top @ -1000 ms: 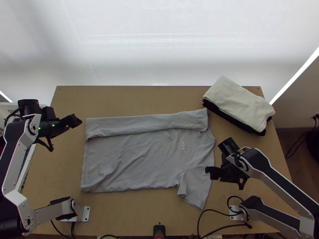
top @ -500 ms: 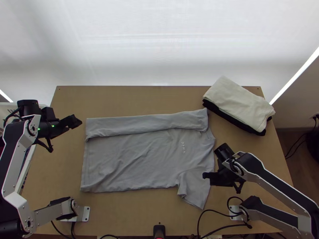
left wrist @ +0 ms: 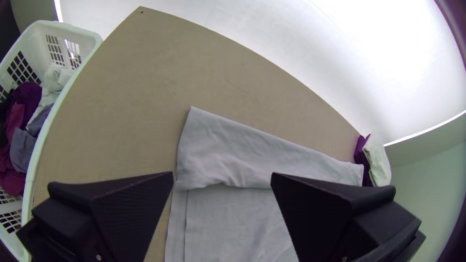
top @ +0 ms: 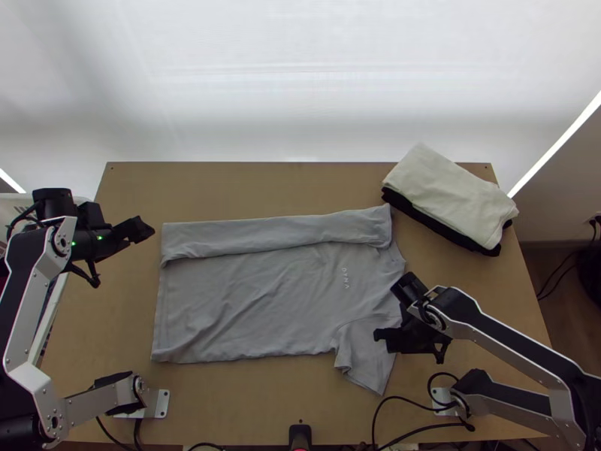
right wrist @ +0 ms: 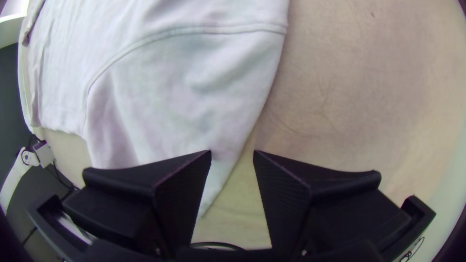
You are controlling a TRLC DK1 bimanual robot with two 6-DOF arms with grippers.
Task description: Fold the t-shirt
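T-shirt [top: 248, 301], one, grey, spread on the table [top: 263, 398]; far side turned inward as a long folded strip [top: 263, 234], near sleeve [top: 364, 349] lying flat and slanting toward the near edge. Step in hand, as judged: the near side's fold, opposite the finished one. Principal hazard: a missed or shallow pinch at the sleeve, since its slanting edge runs between the fingers of the right gripper [right wrist: 232, 154], one over cloth, the other over bare table; closing too high would take air, too near the edge a sliver that slips out. Second hazard: a skewed fold, should the sleeve end be lifted before the hem [top: 155, 319] is held as well, the soft cloth then trailing and bunching. Third: a hard pull toward the far side could drag the whole garment and loosen the folded strip, which nothing pins. Right gripper: set wide, nothing in it, over the near sleeve at the collar end; contact with the cloth, cannot tell. Left gripper [left wrist: 222, 178]: likewise wide and without cloth, off the hem end, level with the folded strip and apart from the garment; it would need to come toward the near hem corner to share the lift. Adjacent items: a folded pile [top: 451, 192], pale over dark, near the collar end; a white laundry basket [left wrist: 85, 36] with clothes, beside the table.
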